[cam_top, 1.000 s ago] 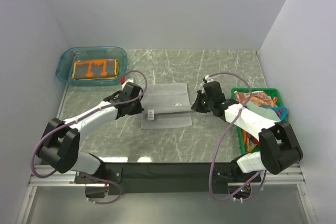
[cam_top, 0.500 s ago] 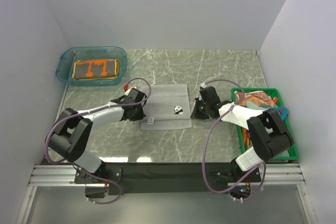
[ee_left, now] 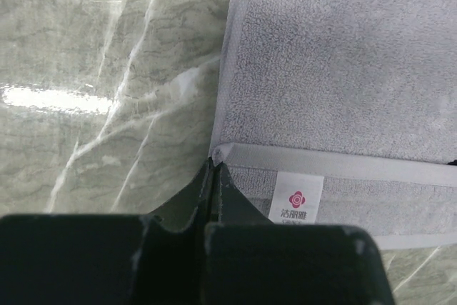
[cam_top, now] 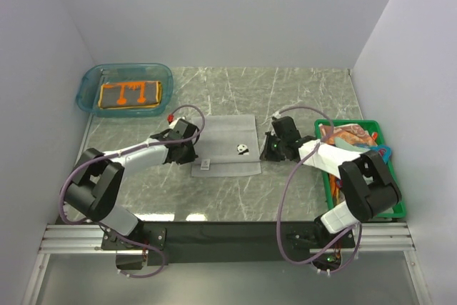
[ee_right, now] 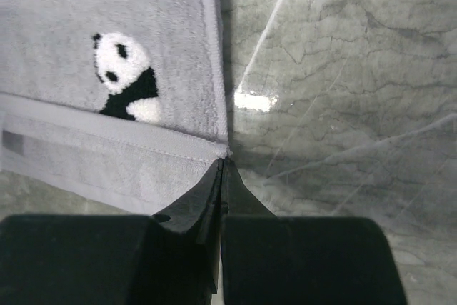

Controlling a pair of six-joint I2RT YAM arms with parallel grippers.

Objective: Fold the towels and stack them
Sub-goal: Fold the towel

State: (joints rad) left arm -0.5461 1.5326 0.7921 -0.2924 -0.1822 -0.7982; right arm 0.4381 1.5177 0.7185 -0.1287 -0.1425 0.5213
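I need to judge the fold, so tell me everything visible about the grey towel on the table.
The grey towel is pale terry cloth, lying flat on the marble table, folded with its upper layer stopping short of the near hem. A black-and-white panda sits by its right edge, a white label with a red logo by the left. The left gripper and right gripper, both shut, appear to pinch the upper layer's near corners.

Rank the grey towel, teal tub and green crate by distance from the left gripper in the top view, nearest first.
1. grey towel: centre of the table, its left edge pinched by the left gripper.
2. teal tub: far-left corner.
3. green crate: right side, beyond the towel.
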